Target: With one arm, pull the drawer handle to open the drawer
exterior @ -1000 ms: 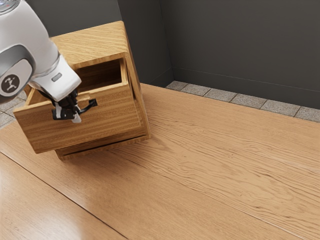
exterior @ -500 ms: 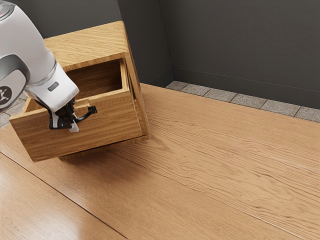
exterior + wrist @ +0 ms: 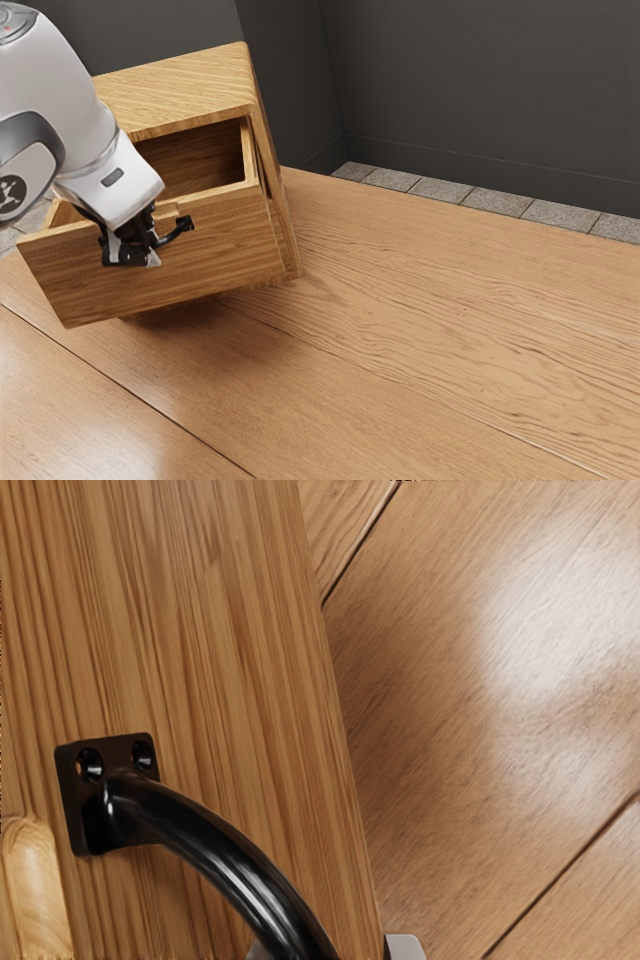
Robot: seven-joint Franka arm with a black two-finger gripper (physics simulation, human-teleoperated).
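Open around the black drawer handle (image 3: 172,231), a finger on either side: the black gripper (image 3: 128,250) of the white arm (image 3: 60,120), reaching in from the exterior view's upper left. Standing well out of the wooden cabinet (image 3: 190,80), inner walls in plain sight: the drawer (image 3: 215,250) (front panel toward the exterior view's lower left, handle near the middle of that panel). Beneath both, a broad plank surface (image 3: 420,340) in the same warm oak tone, with a dark shadow directly under the overhanging drawer. Behind, a dark grey wall (image 3: 480,80) and a strip of grey stone tiles (image 3: 500,203) along its foot. From the wrist camera, close up: a curved black bar (image 3: 215,855) rising from a square mounting plate (image 3: 100,780) with two screw holes, fixed flat against the grained drawer front (image 3: 200,630) and running toward the hand. Just past the panel's edge, more planks with a pale patch of glare.
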